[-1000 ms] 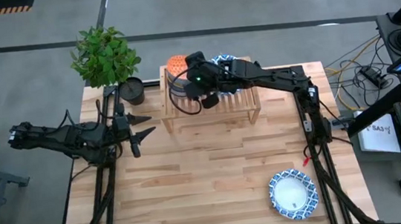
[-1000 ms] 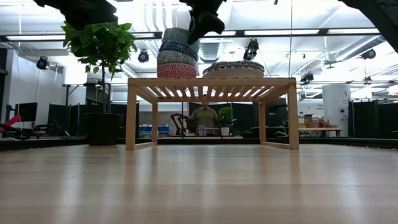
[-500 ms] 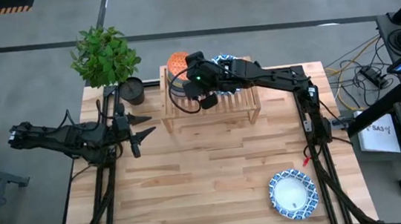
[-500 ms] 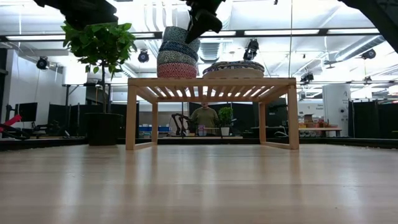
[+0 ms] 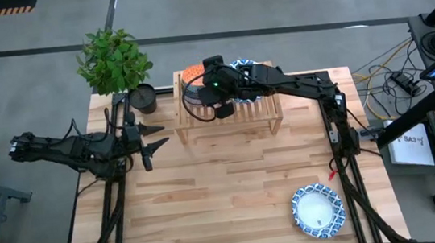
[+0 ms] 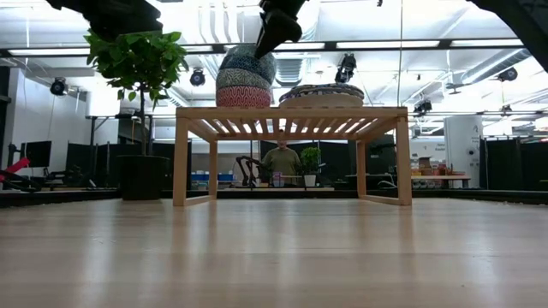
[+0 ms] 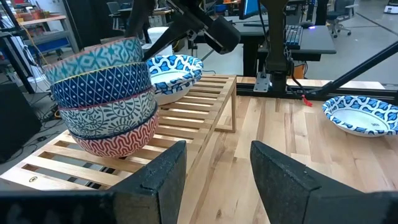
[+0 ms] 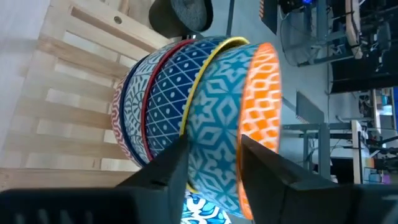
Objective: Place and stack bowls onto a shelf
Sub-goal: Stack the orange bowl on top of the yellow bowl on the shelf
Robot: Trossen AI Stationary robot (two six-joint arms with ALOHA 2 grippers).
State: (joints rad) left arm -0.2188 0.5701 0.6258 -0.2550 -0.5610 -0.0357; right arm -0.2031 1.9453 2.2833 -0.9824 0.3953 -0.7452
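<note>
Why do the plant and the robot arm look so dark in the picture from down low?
Low view: bright ceiling lights shine from behind, so the plant and right gripper turn into dark shapes. High view: light falls from above, so leaves look green.

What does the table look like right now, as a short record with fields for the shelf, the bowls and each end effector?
shelf: low slatted wood rack at the table's back edge
small bowls: stack of four on the shelf, orange-lined one on top
wide bowls: blue-rimmed stack on the shelf beside the small ones; one more on the tabletop, front right
right end effector: open, at the small stack's top rim
left end effector: open, waiting left of the shelf
</note>
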